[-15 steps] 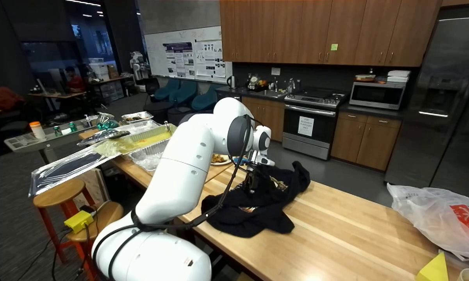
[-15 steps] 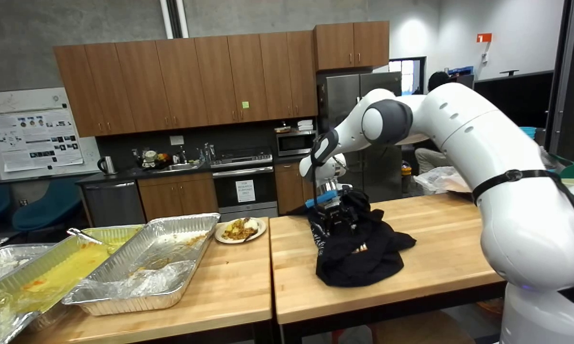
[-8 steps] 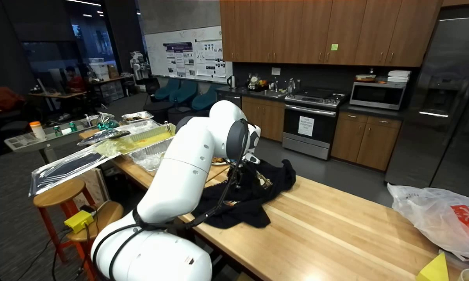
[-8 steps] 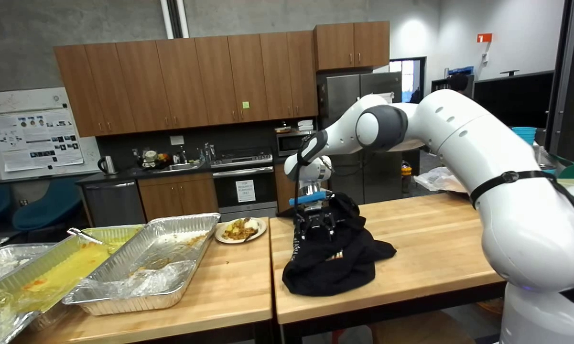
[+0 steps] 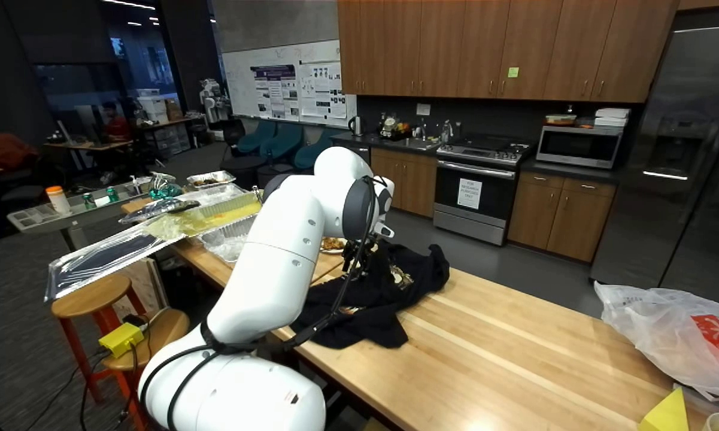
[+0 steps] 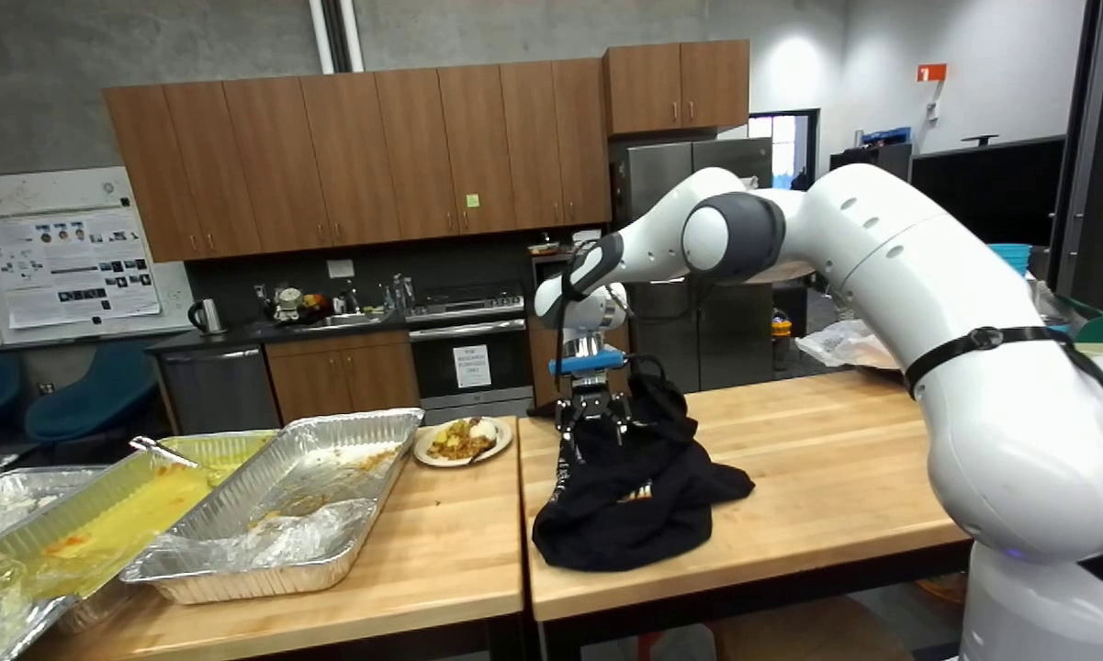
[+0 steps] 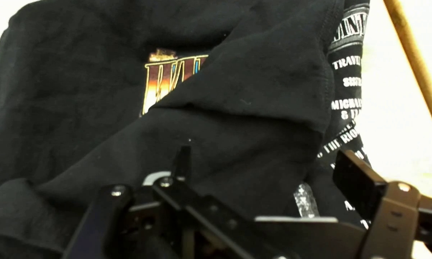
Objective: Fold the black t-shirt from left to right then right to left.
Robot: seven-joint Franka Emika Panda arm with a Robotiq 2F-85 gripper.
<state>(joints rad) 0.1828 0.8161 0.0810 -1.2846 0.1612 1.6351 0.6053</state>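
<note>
In an exterior view, the black t-shirt (image 6: 629,525) lies rumpled at the left end of the right table (image 6: 836,445). The gripper (image 6: 593,434) stands over the shirt's far part, jaws spread wide, holding nothing.

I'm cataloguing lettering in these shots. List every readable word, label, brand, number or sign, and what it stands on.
"FOR RESEARCH PURPOSES ONLY": paper sign on the oven
"1", apparently: red sign
"TRAV", cut short: black t-shirt
"SIST", cut short: black t-shirt
"MICHA", cut short: black t-shirt
"THE RIO", cut short: black t-shirt
Its colored print and other lettering: too partial to read
Posters, green note, plastic bag: too small or blurred
</note>
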